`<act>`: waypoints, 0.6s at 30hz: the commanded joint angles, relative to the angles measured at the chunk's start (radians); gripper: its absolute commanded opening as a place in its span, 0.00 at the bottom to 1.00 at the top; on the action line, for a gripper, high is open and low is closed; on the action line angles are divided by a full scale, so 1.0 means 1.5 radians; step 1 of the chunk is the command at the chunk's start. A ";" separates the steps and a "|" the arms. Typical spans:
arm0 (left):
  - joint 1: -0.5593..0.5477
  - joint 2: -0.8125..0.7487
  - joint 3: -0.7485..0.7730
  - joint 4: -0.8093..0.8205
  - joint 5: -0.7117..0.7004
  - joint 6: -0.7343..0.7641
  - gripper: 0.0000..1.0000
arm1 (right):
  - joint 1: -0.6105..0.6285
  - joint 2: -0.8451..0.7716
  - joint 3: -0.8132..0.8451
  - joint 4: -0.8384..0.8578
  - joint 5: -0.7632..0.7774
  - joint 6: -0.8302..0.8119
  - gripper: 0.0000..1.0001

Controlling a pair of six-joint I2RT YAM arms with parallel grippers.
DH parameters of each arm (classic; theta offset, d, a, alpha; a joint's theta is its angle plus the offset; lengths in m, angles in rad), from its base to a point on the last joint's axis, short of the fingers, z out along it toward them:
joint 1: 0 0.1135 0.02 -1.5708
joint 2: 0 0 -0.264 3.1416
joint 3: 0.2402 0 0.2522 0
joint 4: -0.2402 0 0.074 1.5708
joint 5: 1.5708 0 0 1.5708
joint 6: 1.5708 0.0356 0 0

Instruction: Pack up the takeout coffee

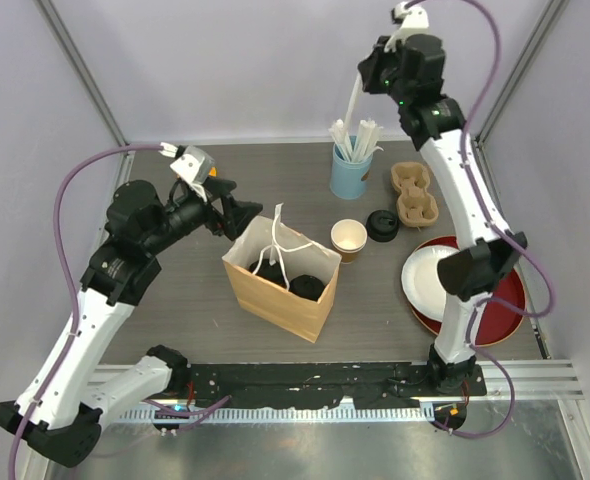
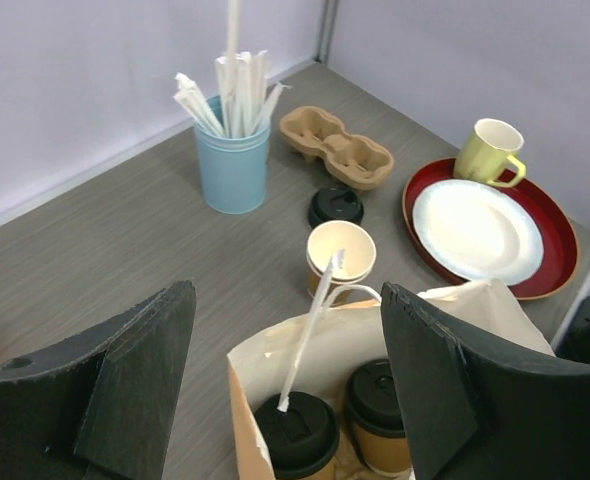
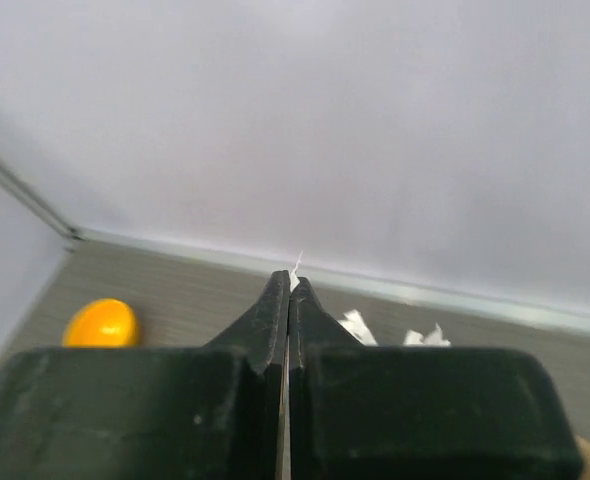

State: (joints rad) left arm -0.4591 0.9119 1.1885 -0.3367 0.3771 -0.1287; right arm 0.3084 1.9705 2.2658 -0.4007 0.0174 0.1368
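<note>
2 lidded cups (image 2: 380, 402), brown paper with black lids, stand upright inside the paper bag (image 2: 260, 362). 1 open cup (image 2: 341, 252) stands just beside it, its lid (image 2: 335, 206) lying near on the worktop (image 2: 125, 250).

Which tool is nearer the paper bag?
Left. The left tool sits open beside the paper bag; right tool is far off above the blue cup, shut on a straw.

Robot lab cell, plain white walls (image 1: 255, 60), grey table (image 1: 175, 290), left arm (image 1: 85, 320), right arm (image 1: 455, 200) on metal rail (image 1: 535, 375).

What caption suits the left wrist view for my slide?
Open left tool facing a paper bag holding two lidded coffee cups; an unlidded cup and loose lid stand outside.
</note>
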 commanded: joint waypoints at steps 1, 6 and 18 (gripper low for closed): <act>0.015 0.007 0.041 -0.026 -0.055 0.021 0.79 | 0.003 -0.173 0.036 0.081 -0.119 0.110 0.01; 0.022 0.018 0.065 -0.053 -0.056 0.022 0.78 | 0.003 -0.260 -0.038 0.069 -0.357 0.295 0.01; 0.023 0.070 0.101 -0.066 0.057 -0.011 0.62 | 0.158 -0.529 -0.432 0.078 -0.321 0.357 0.01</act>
State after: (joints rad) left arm -0.4294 1.0008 1.2911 -0.4461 0.4137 -0.1158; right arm 0.4065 1.2869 1.9278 -0.3817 -0.5816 0.6102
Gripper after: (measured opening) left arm 0.623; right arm 0.028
